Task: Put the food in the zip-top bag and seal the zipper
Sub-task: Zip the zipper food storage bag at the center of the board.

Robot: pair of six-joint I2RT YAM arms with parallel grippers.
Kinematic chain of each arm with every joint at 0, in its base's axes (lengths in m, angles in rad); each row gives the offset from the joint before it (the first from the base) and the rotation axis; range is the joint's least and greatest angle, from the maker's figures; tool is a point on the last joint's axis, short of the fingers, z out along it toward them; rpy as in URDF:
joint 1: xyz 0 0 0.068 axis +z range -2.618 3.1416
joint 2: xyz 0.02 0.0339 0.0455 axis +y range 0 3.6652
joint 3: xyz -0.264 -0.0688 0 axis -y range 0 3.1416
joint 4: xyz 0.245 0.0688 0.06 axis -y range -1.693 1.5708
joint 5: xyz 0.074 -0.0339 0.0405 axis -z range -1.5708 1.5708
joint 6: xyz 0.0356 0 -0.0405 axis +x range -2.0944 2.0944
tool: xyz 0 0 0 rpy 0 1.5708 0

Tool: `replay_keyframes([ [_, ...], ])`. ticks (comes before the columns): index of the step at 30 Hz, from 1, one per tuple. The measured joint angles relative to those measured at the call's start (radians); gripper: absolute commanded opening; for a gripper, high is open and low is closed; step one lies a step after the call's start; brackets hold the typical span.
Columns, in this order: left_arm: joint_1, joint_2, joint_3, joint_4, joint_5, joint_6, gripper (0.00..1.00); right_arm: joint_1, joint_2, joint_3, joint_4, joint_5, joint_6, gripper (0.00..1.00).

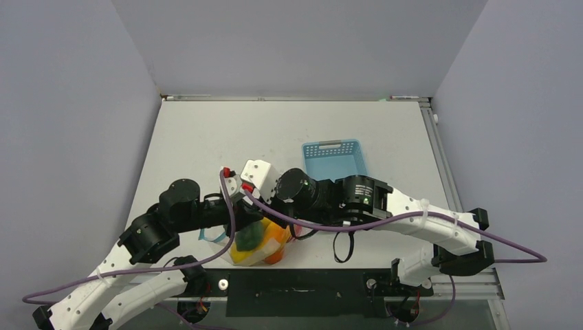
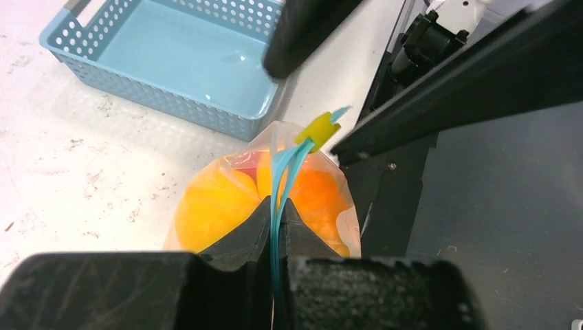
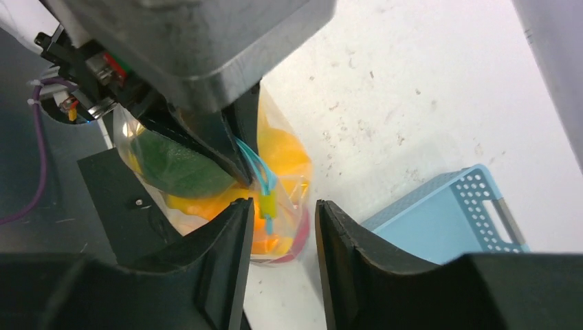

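Sealing the zipper (image 2: 277,220): clamping it with left jaws, hovering parted right jaws by the yellow slider (image 2: 317,128), probably needing a pinch next.

Robotics test cell, laboratory type. Plain grey partition walls (image 1: 69,103) enclose a scuffed white table (image 1: 275,130) on three sides. An aluminium rail (image 1: 440,158) runs along its right edge. The left arm (image 1: 103,278) and right arm (image 1: 433,223) are bolted at frame bottom, trailing purple cables (image 1: 512,246).

Left arm (image 1: 148,237), jaws clamped together; right arm (image 1: 426,223), jaws parted; wrists close.
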Motion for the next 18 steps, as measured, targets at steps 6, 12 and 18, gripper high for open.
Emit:
replay_keyframes([
  [6,0.0,0.0,-0.017,-0.008,0.023,-0.002,0.0,0.0,-0.146,-0.13,0.117,-0.013,-0.055,0.6],
  [12,0.0,-0.006,-0.018,-0.008,0.046,-0.023,0.0,0.0,-0.345,-0.353,0.273,-0.061,-0.156,0.65],
  [18,0.0,-0.019,-0.018,-0.007,0.087,-0.048,0.0,0.0,-0.468,-0.526,0.401,-0.138,-0.238,0.66],
])
